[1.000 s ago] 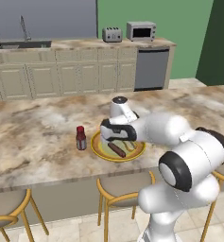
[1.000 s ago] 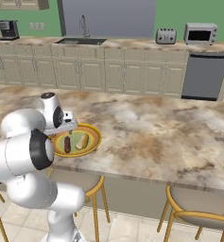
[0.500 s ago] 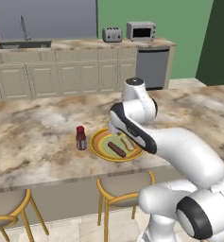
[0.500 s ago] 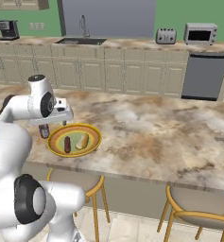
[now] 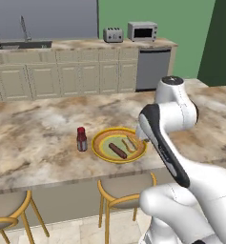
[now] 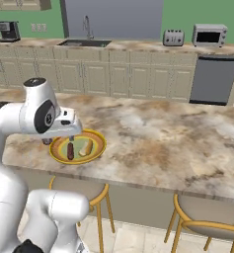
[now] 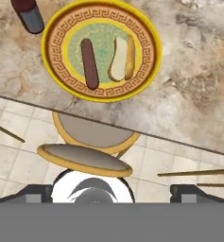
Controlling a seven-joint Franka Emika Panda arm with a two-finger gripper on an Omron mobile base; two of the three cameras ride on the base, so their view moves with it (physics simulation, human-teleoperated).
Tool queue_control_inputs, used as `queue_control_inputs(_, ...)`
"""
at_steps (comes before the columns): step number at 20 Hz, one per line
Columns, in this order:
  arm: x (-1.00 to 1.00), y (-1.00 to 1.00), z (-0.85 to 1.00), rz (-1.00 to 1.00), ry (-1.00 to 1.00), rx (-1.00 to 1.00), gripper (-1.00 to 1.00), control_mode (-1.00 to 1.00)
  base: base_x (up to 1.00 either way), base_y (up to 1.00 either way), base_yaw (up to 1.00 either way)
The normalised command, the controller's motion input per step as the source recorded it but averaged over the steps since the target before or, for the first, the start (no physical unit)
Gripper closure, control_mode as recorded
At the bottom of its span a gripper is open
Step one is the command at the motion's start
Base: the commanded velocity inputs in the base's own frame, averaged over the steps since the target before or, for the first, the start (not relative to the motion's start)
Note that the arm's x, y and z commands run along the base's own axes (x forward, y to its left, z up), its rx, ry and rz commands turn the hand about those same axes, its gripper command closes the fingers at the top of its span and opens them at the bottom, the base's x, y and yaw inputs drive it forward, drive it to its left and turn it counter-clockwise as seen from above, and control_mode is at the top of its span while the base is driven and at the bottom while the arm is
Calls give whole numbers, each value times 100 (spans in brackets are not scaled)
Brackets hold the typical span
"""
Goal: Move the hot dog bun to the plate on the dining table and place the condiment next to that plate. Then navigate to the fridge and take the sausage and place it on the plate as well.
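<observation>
Hand view: my tool hangs wide open above the plate, gripping nothing.
Plate: sausage beside hot dog bun, together for serving.
Condiment: on the worktop, just beside the rim.
Judgement: task looks complete.

Toaster and microwave on far counter, sink further left.

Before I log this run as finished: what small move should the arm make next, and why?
Probably just keep the arm raised clear and stop: the sausage and bun lie side by side on the plate, the bottle stands beside it, and the gripper is open and empty.
</observation>
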Motion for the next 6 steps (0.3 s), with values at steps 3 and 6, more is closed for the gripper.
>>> queue_control_inputs(3, -100, -62, 0, -9, -9, 5, -100, -100, 0, 0, 0)
queue_control_inputs(6, -79, -50, -4, -6, -17, 1, -100, -100, 0, 0, 0)
